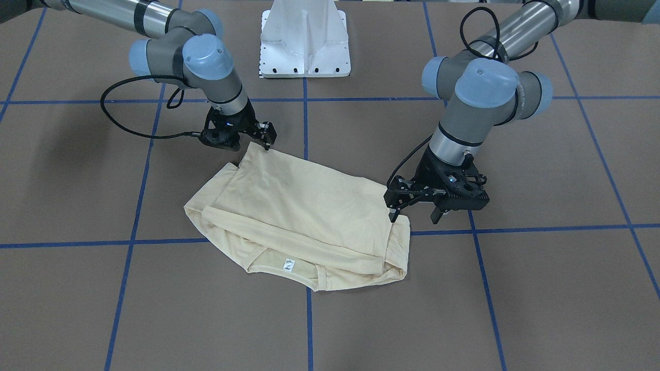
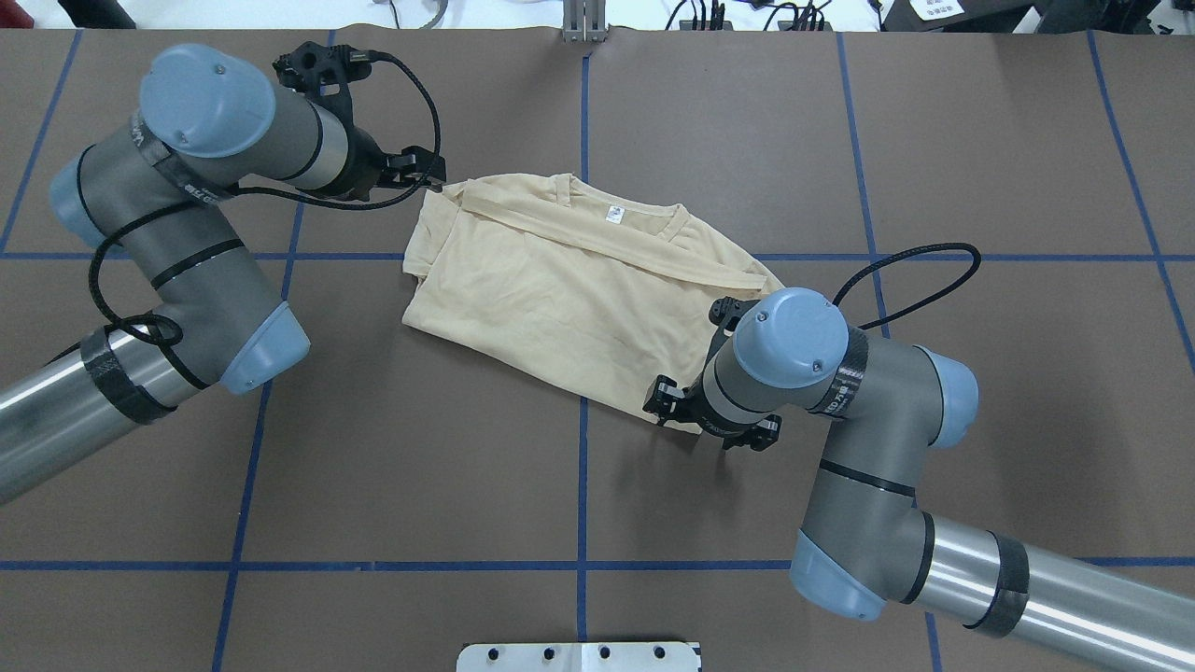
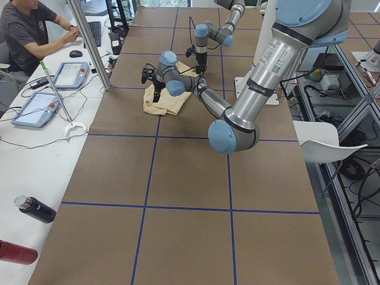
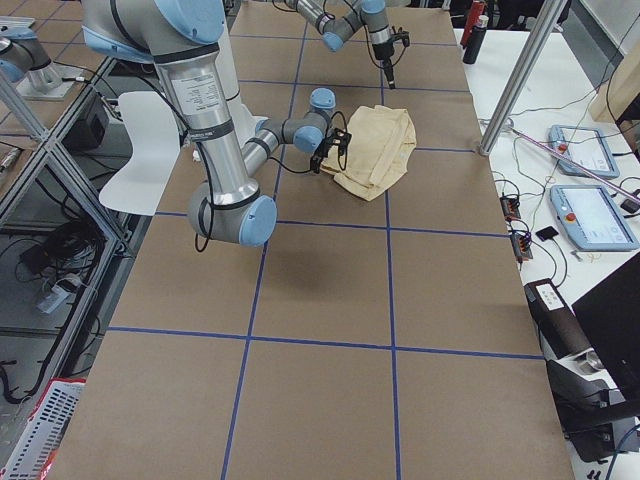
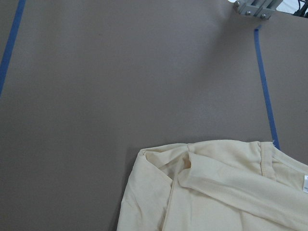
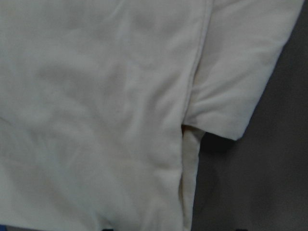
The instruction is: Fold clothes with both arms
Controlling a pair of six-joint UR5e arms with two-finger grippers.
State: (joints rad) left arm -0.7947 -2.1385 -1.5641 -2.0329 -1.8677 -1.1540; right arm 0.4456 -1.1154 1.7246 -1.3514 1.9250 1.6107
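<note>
The T-shirt (image 2: pixel 560 289) lies mid-counter (image 2: pixel 373 467), its lower half folded up toward the neck. My left pincer (image 1: pixel 414 212), jaws apart, hovers over its shoulder corner. My right pincer (image 1: pixel 266 139) meets the folded corner; it grips nothing yet.

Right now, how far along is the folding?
Done: the shirt's lower half lies folded up, its edge near the neck label. In hand: nothing gripped; the left claw and right claw sit open at opposite corners of the shirt. Left: it lies wide and rumpled, so the final folds likely remain.
</note>
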